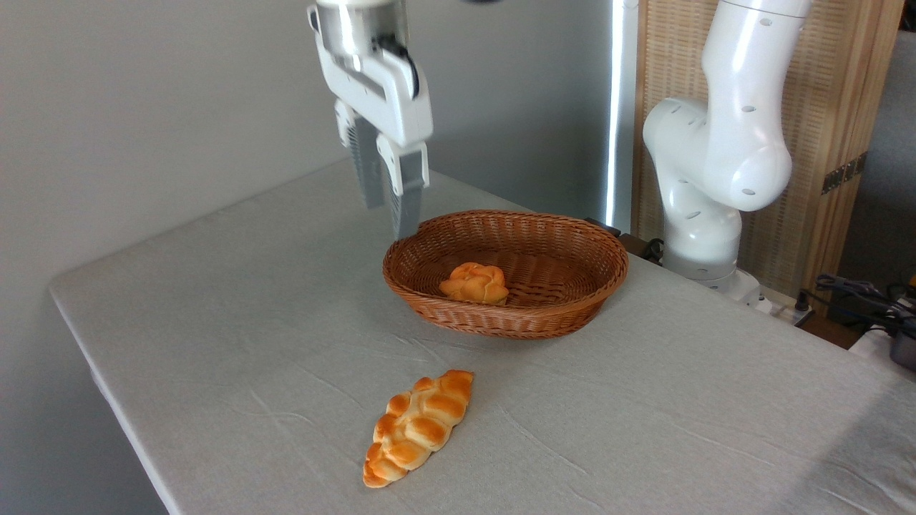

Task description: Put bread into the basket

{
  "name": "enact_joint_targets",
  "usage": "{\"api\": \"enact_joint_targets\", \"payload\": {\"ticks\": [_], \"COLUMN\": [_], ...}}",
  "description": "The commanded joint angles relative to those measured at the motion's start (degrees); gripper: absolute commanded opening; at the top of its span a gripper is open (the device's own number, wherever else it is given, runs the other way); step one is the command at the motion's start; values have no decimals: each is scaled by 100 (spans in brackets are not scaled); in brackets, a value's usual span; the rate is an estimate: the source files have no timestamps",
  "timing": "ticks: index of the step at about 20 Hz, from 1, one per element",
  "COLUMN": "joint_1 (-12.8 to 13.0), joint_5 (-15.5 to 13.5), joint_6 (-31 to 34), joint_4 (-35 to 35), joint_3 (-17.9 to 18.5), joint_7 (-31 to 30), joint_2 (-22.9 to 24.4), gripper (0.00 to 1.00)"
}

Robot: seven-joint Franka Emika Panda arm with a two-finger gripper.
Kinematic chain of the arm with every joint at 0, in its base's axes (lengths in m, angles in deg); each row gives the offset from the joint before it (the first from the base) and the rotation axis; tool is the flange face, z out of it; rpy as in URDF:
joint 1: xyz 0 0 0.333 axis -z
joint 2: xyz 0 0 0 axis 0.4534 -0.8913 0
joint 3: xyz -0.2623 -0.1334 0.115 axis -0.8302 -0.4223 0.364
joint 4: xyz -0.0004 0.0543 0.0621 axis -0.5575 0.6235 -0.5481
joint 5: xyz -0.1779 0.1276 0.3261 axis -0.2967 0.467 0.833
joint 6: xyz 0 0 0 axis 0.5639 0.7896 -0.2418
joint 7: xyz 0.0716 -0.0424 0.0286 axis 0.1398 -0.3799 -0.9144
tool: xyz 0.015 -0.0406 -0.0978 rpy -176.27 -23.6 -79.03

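Bread, a small golden knotted bun [474, 282], lies inside the reddish-brown oval wicker basket [572, 247]. Claw [390, 214] hangs empty, fingers fairly widely parted; descending could clip the rim.

Open tabletop [250, 322] surrounds the basket [572, 300]; only a braided loaf [418, 428] lies at its seven o'clock.

Soft, even daylight fills the scene, bright without harshness. A vertical strip of glare [620, 107] burns white right of centre, and the robot arm [730, 136] shows glossy highlights. Shadows on the worktop [250, 300] are faint. Focus is mostly sharp, but the moving gripper is blurred.
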Motion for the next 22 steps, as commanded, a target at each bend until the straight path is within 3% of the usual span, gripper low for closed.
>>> {"api": "enact_joint_targets", "payload": {"ticks": [1,7,11,15,22], "joint_1": [-335,-791,-1433,-1916,-1997], "joint_5": [29,47,46,46,73], "joint_6": [357,753,753,753,762], "joint_4": [-1239,-1574,-1574,-1574,-1670], "joint_3": [30,-48,-759,-1251,-1288], "joint_7": [-1,-1,-71,-62,-18], "joint_2": [-773,-879,-967,-1046,-1098], "gripper": [100,100,100,100,100]}}
